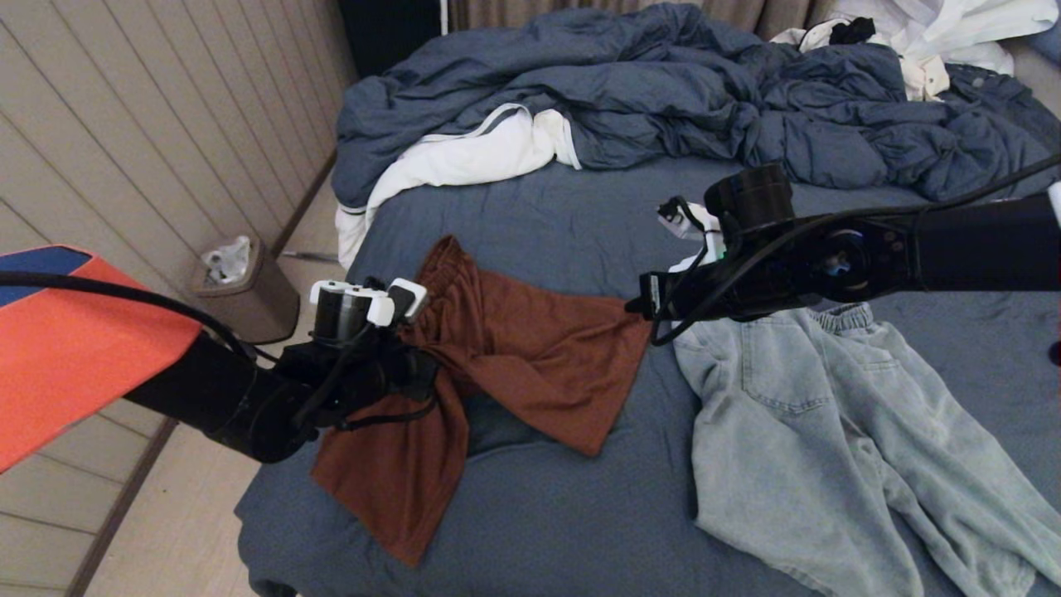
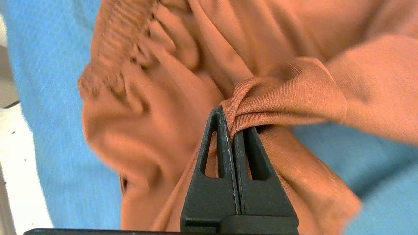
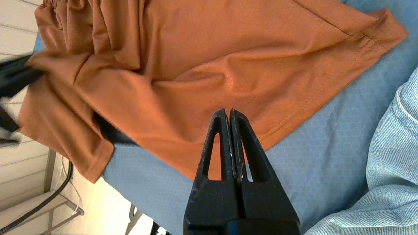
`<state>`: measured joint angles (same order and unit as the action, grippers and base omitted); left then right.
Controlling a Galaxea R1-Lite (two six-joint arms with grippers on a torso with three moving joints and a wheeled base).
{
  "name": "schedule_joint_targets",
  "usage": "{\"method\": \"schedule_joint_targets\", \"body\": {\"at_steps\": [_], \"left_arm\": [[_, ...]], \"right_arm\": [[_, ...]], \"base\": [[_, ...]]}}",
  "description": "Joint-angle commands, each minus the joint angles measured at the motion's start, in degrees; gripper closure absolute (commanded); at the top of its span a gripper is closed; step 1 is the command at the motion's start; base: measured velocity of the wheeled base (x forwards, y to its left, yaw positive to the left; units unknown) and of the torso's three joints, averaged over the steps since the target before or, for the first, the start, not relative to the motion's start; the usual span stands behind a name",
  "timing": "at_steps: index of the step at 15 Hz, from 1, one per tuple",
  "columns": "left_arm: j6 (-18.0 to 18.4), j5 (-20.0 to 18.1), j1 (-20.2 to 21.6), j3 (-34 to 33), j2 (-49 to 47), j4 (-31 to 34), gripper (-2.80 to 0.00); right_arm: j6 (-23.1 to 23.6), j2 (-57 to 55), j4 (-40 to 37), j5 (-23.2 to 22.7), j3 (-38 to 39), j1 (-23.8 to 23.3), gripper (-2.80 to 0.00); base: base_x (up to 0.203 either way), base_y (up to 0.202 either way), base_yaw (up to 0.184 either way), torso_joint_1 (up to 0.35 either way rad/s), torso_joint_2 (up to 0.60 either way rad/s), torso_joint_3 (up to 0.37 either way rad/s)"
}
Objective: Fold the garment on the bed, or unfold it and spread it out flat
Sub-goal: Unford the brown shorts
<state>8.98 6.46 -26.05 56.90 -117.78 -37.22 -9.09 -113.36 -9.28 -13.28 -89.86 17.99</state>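
Left gripper (image 2: 232,125) is pinching a fold of the rust shorts (image 1: 530,348) on the bed (image 1: 572,497), right gripper (image 3: 230,114) is hovering closed, holding nothing.

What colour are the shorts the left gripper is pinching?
Rust-brown shorts; left gripper shut on them, clearest in left wrist view.

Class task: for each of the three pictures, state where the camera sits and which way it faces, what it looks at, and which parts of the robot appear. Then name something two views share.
Head view: on the head, facing forward and down at the bed; both arms show.
Left wrist view: behind the left claw, shut on a fold of the rust shorts.
Right wrist view: behind the right claw, shut and empty above the shorts' hem, denim jeans alongside.
Shared: all three show the rust shorts on the blue sheet.
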Motion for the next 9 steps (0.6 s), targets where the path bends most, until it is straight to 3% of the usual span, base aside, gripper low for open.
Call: {"method": "schedule_joint_targets", "body": {"at_steps": [1,7,8,9], "left_arm": [[0.53,-0.68,2.05,4.85,-5.33,0.49,0.00],[0.68,-2.15,2.67,10.68,-7.41,0.53,0.00],[0.49,-2.15,2.67,10.70,-7.38,0.83,-2.80],[-0.17,-1.91,2.67,10.73,-6.88,1.07,-2.80]], "right_arm": [[-0.05,-0.28,-0.04,-0.02,-0.11,-0.02,0.00],[-0.05,-0.55,-0.04,0.00,-0.14,0.02,0.00],[-0.05,-0.49,-0.04,-0.06,-0.14,0.02,0.00],[-0.05,-0.46,-0.04,-0.08,-0.14,0.02,0.00]], "base": [[0.000,0.000,0.000,0.000,0.00,0.000],[0.000,0.000,0.000,0.000,0.00,0.000],[0.000,0.000,0.000,0.000,0.00,0.000],[0.000,0.000,0.000,0.000,0.00,0.000]]}}
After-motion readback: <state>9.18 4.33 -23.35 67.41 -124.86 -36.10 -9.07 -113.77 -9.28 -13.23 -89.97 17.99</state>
